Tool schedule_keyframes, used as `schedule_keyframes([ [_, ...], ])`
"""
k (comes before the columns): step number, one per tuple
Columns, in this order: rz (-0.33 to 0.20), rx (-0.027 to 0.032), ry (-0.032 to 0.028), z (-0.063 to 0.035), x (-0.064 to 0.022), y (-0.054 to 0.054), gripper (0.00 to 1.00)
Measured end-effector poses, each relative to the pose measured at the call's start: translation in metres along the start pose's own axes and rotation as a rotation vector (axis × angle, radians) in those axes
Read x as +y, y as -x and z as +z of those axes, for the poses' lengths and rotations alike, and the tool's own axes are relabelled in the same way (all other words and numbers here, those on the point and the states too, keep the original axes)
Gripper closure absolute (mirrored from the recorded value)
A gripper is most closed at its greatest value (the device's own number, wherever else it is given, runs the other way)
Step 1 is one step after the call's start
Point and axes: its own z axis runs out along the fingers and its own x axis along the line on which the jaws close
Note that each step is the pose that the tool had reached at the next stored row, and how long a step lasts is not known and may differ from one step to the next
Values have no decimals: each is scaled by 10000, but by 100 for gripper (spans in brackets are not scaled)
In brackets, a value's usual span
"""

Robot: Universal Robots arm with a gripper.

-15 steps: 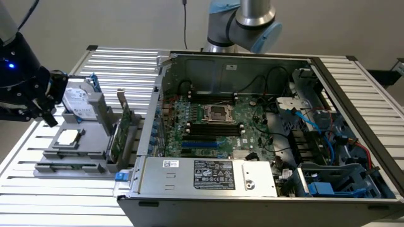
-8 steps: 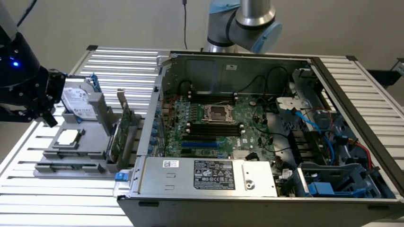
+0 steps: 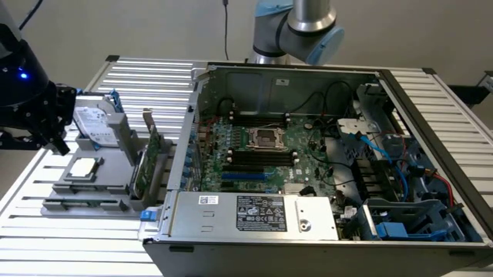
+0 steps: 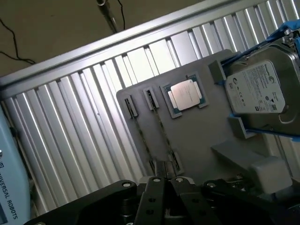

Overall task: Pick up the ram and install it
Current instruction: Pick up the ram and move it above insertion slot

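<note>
Green and slim, the ram (image 3: 85, 203) is lying in a grey tray (image 3: 108, 168) on the slatted bench (image 3: 146, 75). The hand (image 4: 167, 182) is hovering above that tray; it is not gripping anything.

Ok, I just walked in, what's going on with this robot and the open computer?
A robot arm's pincer hovers over the gray parts tray beside the open computer case. The ram appears to lie in its holder on that tray, not yet picked up. A hard drive and a processor sit on the tray too.
</note>
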Motion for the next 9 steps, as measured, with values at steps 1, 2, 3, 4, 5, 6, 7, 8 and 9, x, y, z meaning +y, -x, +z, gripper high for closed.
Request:
schedule_keyframes([
  [1,-178,9,1,0,0,0,89],
  [2,-375,19,2,0,0,0,89],
  [3,-555,28,3,0,0,0,89],
  [4,-733,37,5,0,0,0,89],
  [5,-914,46,6,1,0,0,89],
  [6,-1093,55,7,1,0,0,89],
  [7,-1273,64,8,1,0,0,89],
  [8,-1452,73,9,1,0,0,89],
  [9,-1632,81,10,2,0,0,89],
])
